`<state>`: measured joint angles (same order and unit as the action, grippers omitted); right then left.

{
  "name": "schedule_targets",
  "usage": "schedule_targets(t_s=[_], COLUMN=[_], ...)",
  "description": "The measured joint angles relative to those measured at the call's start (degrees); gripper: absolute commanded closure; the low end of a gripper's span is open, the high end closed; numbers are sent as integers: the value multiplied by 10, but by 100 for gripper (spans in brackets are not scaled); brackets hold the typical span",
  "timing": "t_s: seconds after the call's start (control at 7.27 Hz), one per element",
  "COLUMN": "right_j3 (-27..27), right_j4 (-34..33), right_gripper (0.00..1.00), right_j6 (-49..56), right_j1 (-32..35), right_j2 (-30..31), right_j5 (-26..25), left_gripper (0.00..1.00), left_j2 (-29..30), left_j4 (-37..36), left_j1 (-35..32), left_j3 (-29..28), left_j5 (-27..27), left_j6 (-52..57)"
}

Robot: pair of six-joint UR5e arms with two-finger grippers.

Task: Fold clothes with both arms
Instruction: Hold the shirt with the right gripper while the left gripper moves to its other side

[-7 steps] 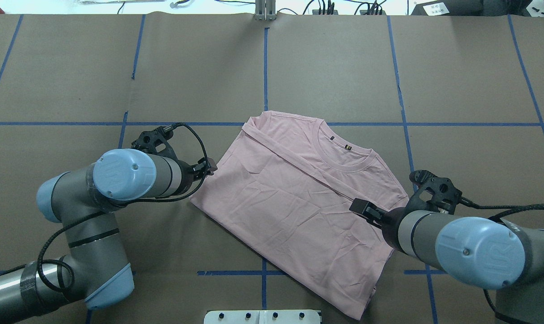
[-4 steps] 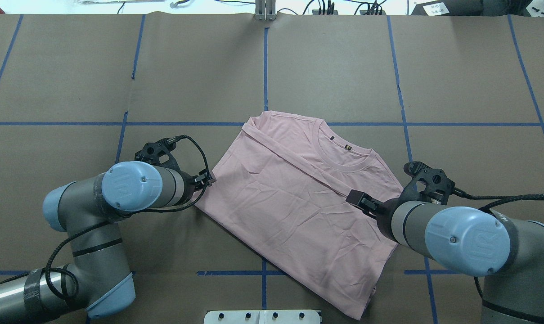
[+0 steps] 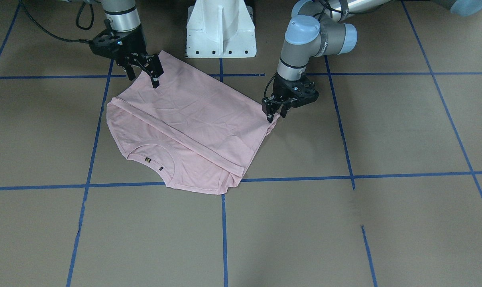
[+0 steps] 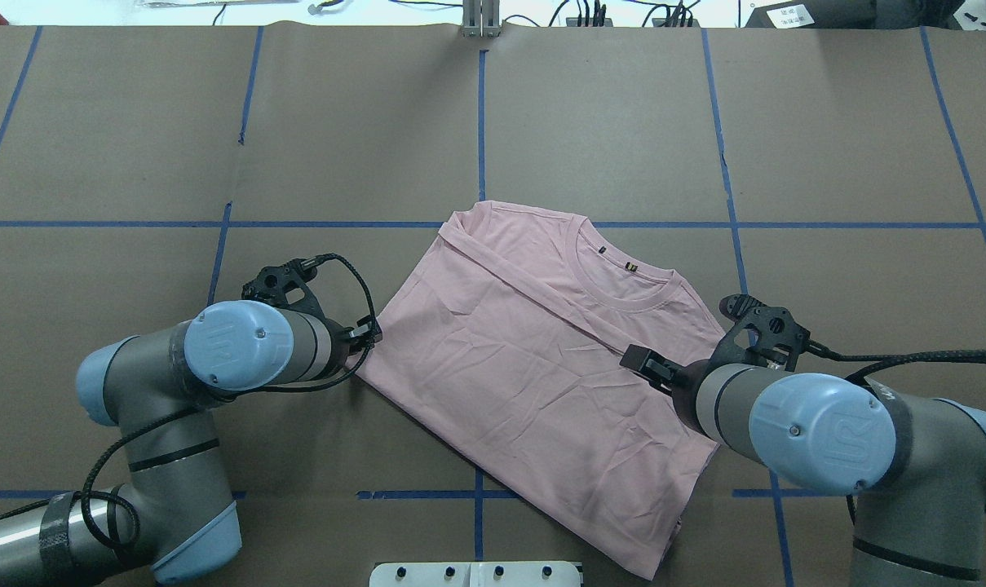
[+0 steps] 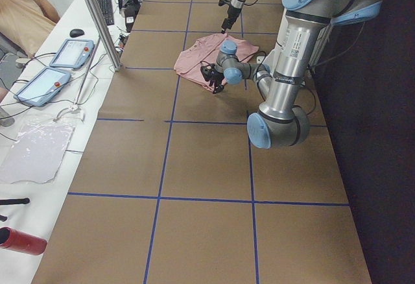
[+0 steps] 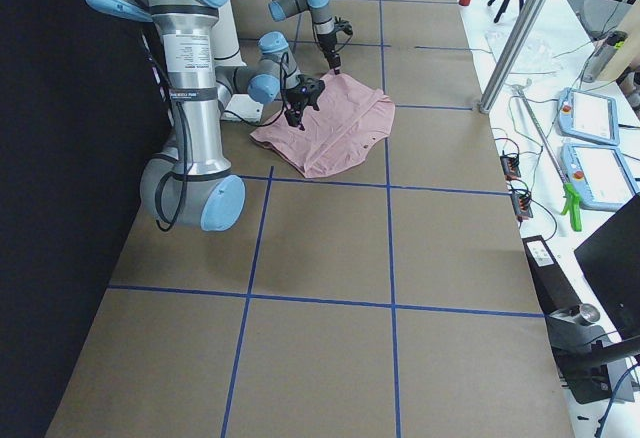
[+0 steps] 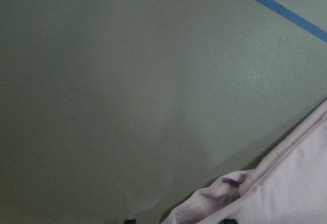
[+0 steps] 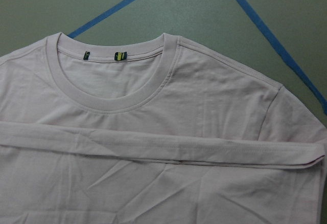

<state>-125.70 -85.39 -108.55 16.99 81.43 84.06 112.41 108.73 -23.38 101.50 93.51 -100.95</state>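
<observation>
Clearly half-folded, the pink shirt [image 4: 525, 367] lay flat and askew on the brown table [image 4: 623, 122], near the robot and between its two grippers

Its collar [image 8: 117, 96] pointed away from the white base [image 3: 221, 32], and a long folded band [image 8: 168, 150] crossed the cloth just below that collar. The left gripper [image 3: 273, 115] sat low at one side corner of the shirt, where the cloth bunched up a little; whether its fingers pinched the fabric could not be told. The right gripper [image 3: 143, 77] hung over the opposite edge with its fingers spread apart, holding nothing. A blue tape line [image 4: 215, 224] ran across the table and passed under the shirt's collar end
</observation>
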Motion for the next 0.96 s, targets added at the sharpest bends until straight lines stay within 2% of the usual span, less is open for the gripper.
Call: schedule_targets(t_s=[0.14,0.69,0.96], right_j3=[3,5,5], right_j4=[0,-1,-5], right_gripper=[0,0,0], right_j6=[0,0,0], right_j1=[0,5,21], right_j2=[-3,-14,-32], right_j5=[0,0,13], left_gripper=[100,100,100], left_j2=[-1,2,11], left_j4=[-1,-64,-84], left_j1=[0,5,-31], left_j3=[0,11,24], left_j5=[0,-2,-14], left_j6=[0,4,71])
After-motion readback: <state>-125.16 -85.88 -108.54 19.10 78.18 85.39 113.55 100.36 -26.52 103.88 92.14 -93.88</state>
